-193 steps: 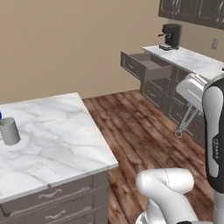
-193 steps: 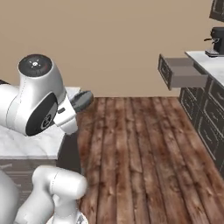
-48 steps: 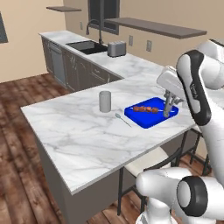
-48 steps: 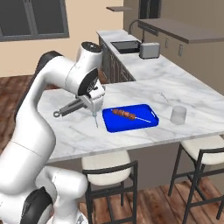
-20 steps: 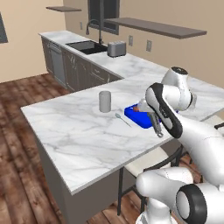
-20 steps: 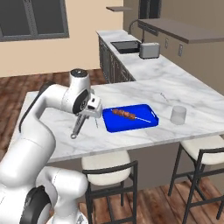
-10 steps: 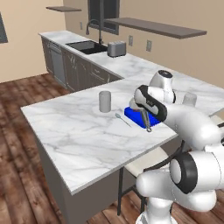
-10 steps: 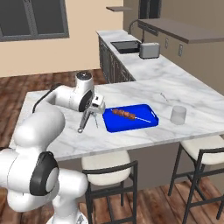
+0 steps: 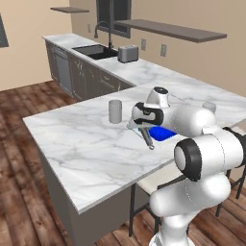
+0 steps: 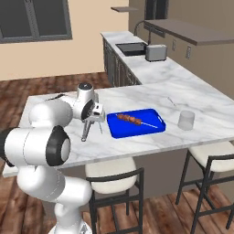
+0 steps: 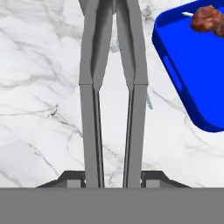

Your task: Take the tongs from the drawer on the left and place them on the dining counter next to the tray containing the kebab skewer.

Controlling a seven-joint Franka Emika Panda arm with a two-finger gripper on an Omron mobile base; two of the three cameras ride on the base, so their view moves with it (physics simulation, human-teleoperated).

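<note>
Tongs [image 11: 111, 87] clamped in jaws, long axis running up frame centre, low over table [image 10: 137, 146]; blue tray [image 11: 197, 65] just beside, upper right; release pending.

You had one pair of tongs [image 11: 111, 87] between the jaws, its two arms side by side. Just beside the jaws lay one blue tray [image 10: 137, 128] with one skewer [image 10: 131, 119] in it. Farther from the jaws stood two cups [image 10: 186, 119]. Well beyond the jaws there was one toaster [image 10: 155, 53] and one sink [image 10: 130, 47]. Two stools [image 10: 112, 180] stood below.
</note>
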